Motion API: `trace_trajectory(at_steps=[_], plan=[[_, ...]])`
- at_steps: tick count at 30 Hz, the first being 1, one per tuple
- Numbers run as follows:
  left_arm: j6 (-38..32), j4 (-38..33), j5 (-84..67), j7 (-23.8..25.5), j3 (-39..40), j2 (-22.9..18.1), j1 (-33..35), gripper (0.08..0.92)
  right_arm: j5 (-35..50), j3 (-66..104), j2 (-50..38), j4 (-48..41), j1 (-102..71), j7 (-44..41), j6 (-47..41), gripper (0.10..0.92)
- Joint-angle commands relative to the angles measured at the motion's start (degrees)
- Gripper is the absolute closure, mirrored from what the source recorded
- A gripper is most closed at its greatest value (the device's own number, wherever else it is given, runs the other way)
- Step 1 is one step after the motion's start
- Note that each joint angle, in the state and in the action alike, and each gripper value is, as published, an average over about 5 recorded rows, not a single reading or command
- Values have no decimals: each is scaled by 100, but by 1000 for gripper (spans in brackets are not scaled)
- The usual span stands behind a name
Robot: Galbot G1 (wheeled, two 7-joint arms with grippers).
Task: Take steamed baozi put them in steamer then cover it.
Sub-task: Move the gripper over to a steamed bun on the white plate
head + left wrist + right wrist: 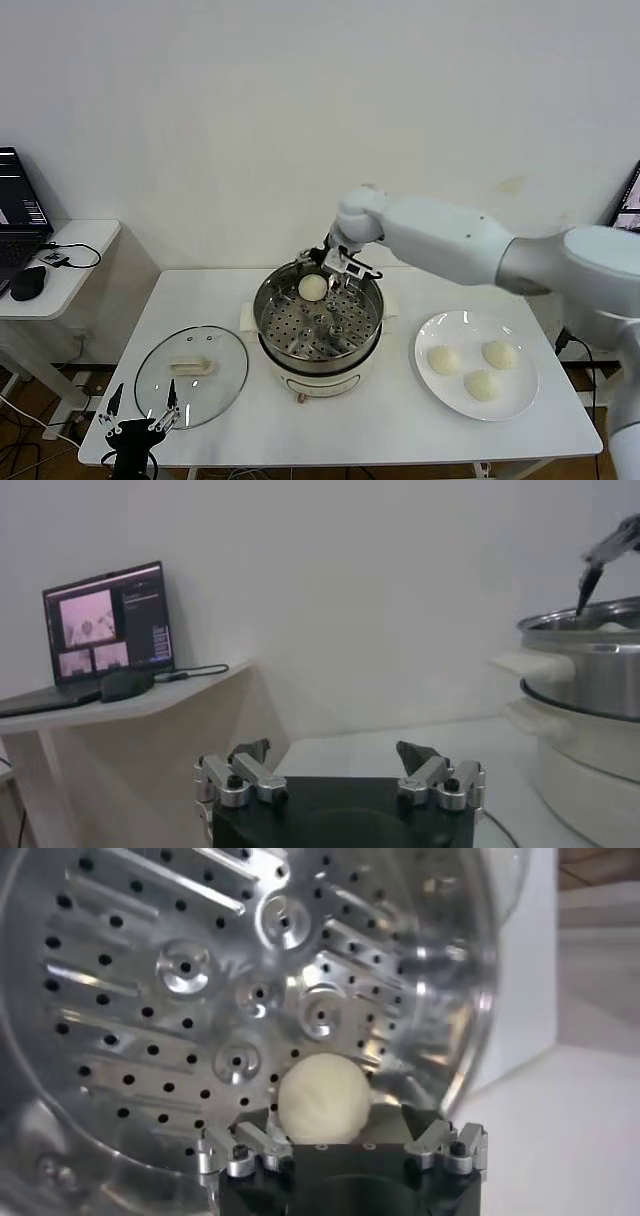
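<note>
Right gripper [343, 1148] is open around a half-hidden baozi [323, 1100] inside the steamer [270, 305].

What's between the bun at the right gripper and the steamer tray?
Nothing visible. The right gripper is open around the baozi inside the steamer, on its bare perforated tray. The glass lid lies on the table beside the steamer, and the left gripper waits low by the table's edge.

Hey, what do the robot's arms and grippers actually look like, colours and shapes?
The right arm is smooth glossy white, built of thick rounded segments with a ball-like wrist joint. The right gripper has a black block body with silver metal finger mounts fixed by black screws. The left gripper has the same black body, silver mounts and short dark fingertips. No markings are visible.
</note>
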Motion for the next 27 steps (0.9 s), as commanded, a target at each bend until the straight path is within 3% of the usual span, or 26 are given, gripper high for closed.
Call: trace_trajectory(at_steps=[1,7,12,27], plan=[[76,-25,-54,15,-13,115,-56,177,1589,-68,-1946,1958,794,-433,-2434,203],[114,14,-125,23,-26,269,-125,177,1355,15,-3471,2487,649,-521,-2745,203],[113,74,-163,25,-44,356,-165,177,965,35,-4165,2501,244,-551,-2673,203],[244,69,-240,59,-203,388,-259,177,78,1652,-4236,2153,-2612,-312,-2623,203]])
